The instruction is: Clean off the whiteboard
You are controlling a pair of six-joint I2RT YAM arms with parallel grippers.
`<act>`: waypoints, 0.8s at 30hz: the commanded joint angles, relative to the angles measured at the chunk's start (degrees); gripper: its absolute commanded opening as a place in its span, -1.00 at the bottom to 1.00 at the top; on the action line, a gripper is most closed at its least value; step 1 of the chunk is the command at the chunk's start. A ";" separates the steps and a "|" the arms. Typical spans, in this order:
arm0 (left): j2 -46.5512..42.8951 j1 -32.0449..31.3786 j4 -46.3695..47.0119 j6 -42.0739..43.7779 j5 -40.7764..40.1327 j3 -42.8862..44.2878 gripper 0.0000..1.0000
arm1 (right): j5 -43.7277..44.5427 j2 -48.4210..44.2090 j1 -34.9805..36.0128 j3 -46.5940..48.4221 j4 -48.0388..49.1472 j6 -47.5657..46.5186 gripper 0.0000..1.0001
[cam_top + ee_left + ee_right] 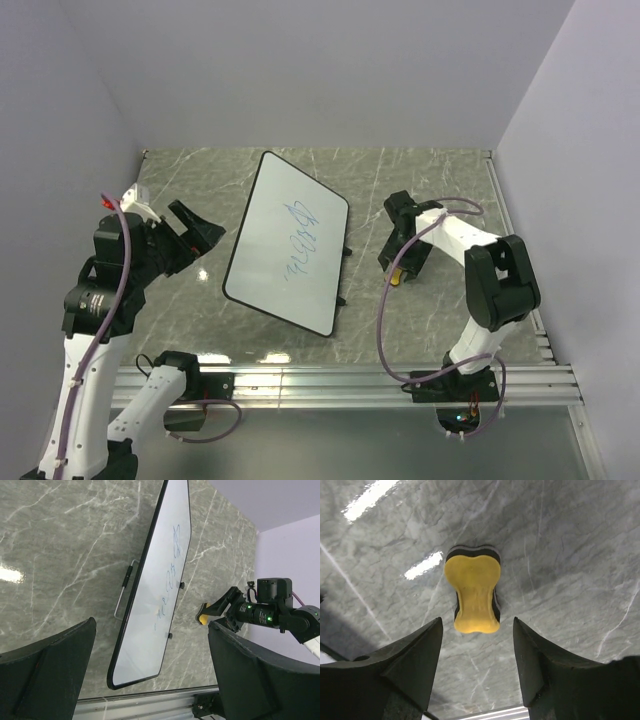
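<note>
Both open, nothing held: ur right gripper (477, 622) hangs over the eraser (472, 592), toward the worktop's (420, 170) right edge, prob lined up for a grab. Left gripper (152, 625) sits clear of the whiteboard (290, 245).

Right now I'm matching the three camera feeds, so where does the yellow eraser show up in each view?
Top external: yellow eraser right of centre, right of the whiteboard, at the right arm's jaws.
Left wrist: right of centre, just past the whiteboard's feet.
Right wrist: centre, flat on the table, just ahead of the gap between the jaws.
Shared landmark: the right arm's jaws, at the eraser in all three.
</note>
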 commanded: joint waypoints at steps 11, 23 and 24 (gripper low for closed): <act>2.41 -0.12 -1.17 1.89 -3.03 3.25 0.99 | 2.72 4.35 -0.74 1.67 3.01 -3.03 -0.12; 5.40 -0.29 1.55 6.37 -6.28 1.93 0.99 | 0.09 3.74 -0.83 3.43 3.01 -6.01 -0.73; 5.92 -0.29 2.08 6.89 -5.06 1.49 0.99 | -0.79 2.09 -0.83 3.87 3.01 -6.28 -0.75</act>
